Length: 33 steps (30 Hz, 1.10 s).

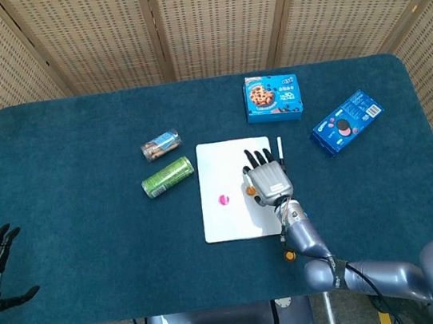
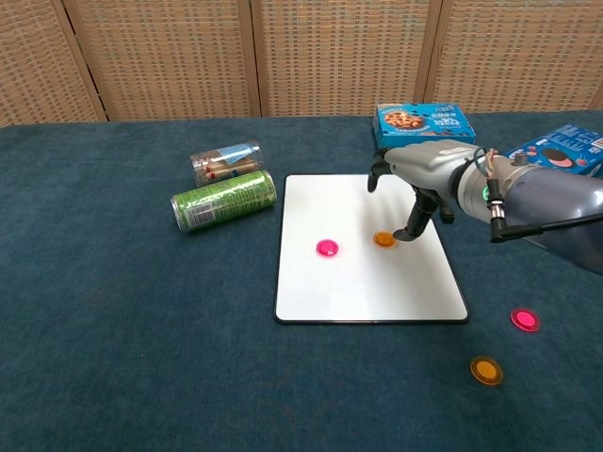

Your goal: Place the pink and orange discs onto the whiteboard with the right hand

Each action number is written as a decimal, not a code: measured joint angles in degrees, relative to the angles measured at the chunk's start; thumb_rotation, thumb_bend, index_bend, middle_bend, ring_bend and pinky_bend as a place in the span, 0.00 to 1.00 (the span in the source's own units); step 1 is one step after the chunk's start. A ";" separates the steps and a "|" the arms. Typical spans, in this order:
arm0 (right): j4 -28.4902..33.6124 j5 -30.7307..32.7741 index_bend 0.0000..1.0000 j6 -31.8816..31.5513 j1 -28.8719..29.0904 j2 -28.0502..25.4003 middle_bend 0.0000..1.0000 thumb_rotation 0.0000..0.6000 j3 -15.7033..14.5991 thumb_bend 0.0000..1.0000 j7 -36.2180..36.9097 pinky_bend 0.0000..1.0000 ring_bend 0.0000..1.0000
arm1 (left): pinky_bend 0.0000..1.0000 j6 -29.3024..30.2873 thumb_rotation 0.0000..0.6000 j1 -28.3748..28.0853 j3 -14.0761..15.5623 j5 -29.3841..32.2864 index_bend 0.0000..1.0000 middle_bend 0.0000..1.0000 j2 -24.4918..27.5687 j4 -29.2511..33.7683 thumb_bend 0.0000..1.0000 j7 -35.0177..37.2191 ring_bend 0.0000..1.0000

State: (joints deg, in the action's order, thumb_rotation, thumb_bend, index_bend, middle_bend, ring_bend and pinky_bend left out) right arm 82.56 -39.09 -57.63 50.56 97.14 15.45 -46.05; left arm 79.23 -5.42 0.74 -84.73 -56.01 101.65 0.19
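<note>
Chest view: orange disc [image 2: 383, 239] lies beside right hand's [image 2: 416, 174] fingertips [image 2: 401, 234].

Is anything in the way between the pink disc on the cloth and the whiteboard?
No. The pink disc lies on bare blue cloth just off the whiteboard, near its front right corner. The right hand is over the board, not in that gap.
</note>
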 measured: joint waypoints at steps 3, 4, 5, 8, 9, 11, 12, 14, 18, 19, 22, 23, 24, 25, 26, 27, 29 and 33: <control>2.36 -0.90 0.19 -0.96 -0.48 -1.30 0.00 1.00 -0.40 0.31 0.55 0.00 0.00 | 0.00 -0.04 1.00 -0.02 0.06 -0.15 0.00 0.00 0.08 0.00 0.00 0.12 0.00; 3.81 -1.46 0.20 -1.37 -0.94 -2.06 0.00 1.00 -0.70 0.31 1.09 0.00 0.00 | 0.00 -0.02 1.00 -0.01 0.11 -0.26 0.00 0.00 0.10 -0.01 0.00 0.16 0.00; 5.02 -1.97 0.20 -1.66 -1.39 -2.72 0.00 1.00 -1.00 0.31 1.65 0.00 0.00 | 0.00 0.02 1.00 0.00 0.15 -0.36 0.00 0.00 0.11 0.00 0.00 0.19 0.00; 9.33 -4.32 0.25 -2.70 -3.50 -5.34 0.00 1.00 -2.51 0.31 4.24 0.00 0.00 | 0.00 0.16 1.00 0.06 0.31 -0.77 0.00 0.00 0.11 0.02 0.00 0.10 0.00; 10.46 -5.28 0.27 -3.05 -4.28 -6.20 0.00 1.00 -3.16 0.31 5.09 0.00 0.00 | 0.00 0.22 1.00 0.08 0.39 -0.97 0.00 0.00 0.09 0.03 0.00 0.04 0.00; 12.47 -8.14 0.33 -4.02 -6.29 -8.29 0.00 1.00 -5.22 0.31 6.83 0.00 0.00 | 0.00 0.41 1.00 0.18 0.59 -1.41 0.00 0.00 0.00 0.01 0.00 -0.12 0.00; 13.15 -9.59 0.34 -4.47 -7.22 -9.20 0.00 1.00 -6.30 0.31 7.58 0.00 0.00 | 0.00 0.47 1.00 0.22 0.67 -1.52 0.00 0.00 -0.06 0.00 0.00 -0.23 0.00; 14.41 -13.19 0.35 -5.51 -9.44 -11.27 0.00 1.00 -8.88 0.31 9.56 0.00 0.00 | 0.00 0.59 1.00 0.28 0.76 -1.72 0.00 0.00 -0.17 0.01 0.00 -0.43 0.00; 15.76 -19.28 0.36 -7.38 -13.77 -14.44 0.00 1.00 -13.39 0.31 14.31 0.00 0.00 | 0.00 0.72 1.00 0.36 0.83 -1.80 0.00 0.00 -0.33 0.13 0.00 -0.93 0.00; 15.86 -20.33 0.36 -7.68 -14.49 -14.87 0.00 1.00 -14.07 0.31 15.33 0.00 0.00 | 0.00 0.76 1.00 0.37 0.82 -1.78 0.00 0.00 -0.37 0.20 0.00 -1.07 0.00; 15.78 -23.73 0.38 -8.52 -16.66 -15.91 0.00 1.00 -16.08 0.33 18.15 0.00 0.00 | 0.00 1.06 1.00 0.48 0.82 -1.86 0.00 0.00 -0.52 0.33 0.00 -1.50 0.00; 15.60 -24.62 0.38 -8.70 -17.27 -16.09 0.00 1.00 -16.60 0.33 18.78 0.00 0.00 | 0.00 1.07 1.00 0.50 0.83 -1.86 0.00 0.00 -0.56 0.34 0.00 -1.60 0.00; 15.34 -25.36 0.38 -8.84 -17.82 -16.22 0.00 1.00 -17.05 0.33 19.31 0.00 0.00 | 0.00 1.06 1.00 0.49 0.84 -1.85 0.00 0.00 -0.60 0.33 0.00 -1.69 0.00; 14.83 -25.95 0.38 -8.86 -18.33 -16.26 0.00 1.00 -17.43 0.33 19.87 0.00 0.00 | 0.00 0.99 1.00 0.48 0.85 -1.85 0.00 0.00 -0.64 0.33 0.00 -1.78 0.00; 14.42 -26.14 0.39 -8.77 -18.62 -16.23 0.00 1.00 -17.61 0.33 20.20 0.00 0.00 | 0.00 0.90 1.00 0.44 0.88 -1.84 0.00 0.00 -0.71 0.32 0.00 -1.94 0.00; 13.99 -26.23 0.39 -8.58 -18.85 -16.13 0.00 1.00 -17.72 0.33 20.43 0.00 0.00 | 0.00 0.84 1.00 0.42 0.90 -1.84 0.00 0.00 -0.75 0.32 0.00 -2.07 0.00; 13.07 -26.40 0.40 -8.21 -19.25 -15.72 0.00 1.00 -17.83 0.34 20.70 0.00 0.00 | 0.00 0.73 1.00 0.38 0.95 -1.83 0.00 0.00 -0.83 0.32 0.00 -2.26 0.00; 11.32 -27.00 0.40 -7.84 -19.81 -14.68 0.00 1.00 -17.95 0.34 20.92 0.00 0.00 | 0.00 0.76 1.00 0.40 0.94 -1.77 0.00 0.00 -0.89 0.33 0.00 -2.35 0.00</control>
State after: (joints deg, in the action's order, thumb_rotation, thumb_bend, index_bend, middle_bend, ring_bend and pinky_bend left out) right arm 93.87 -66.08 -65.48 30.76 82.47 -2.49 -25.13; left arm 79.99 -5.02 1.68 -86.50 -56.90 101.98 -2.16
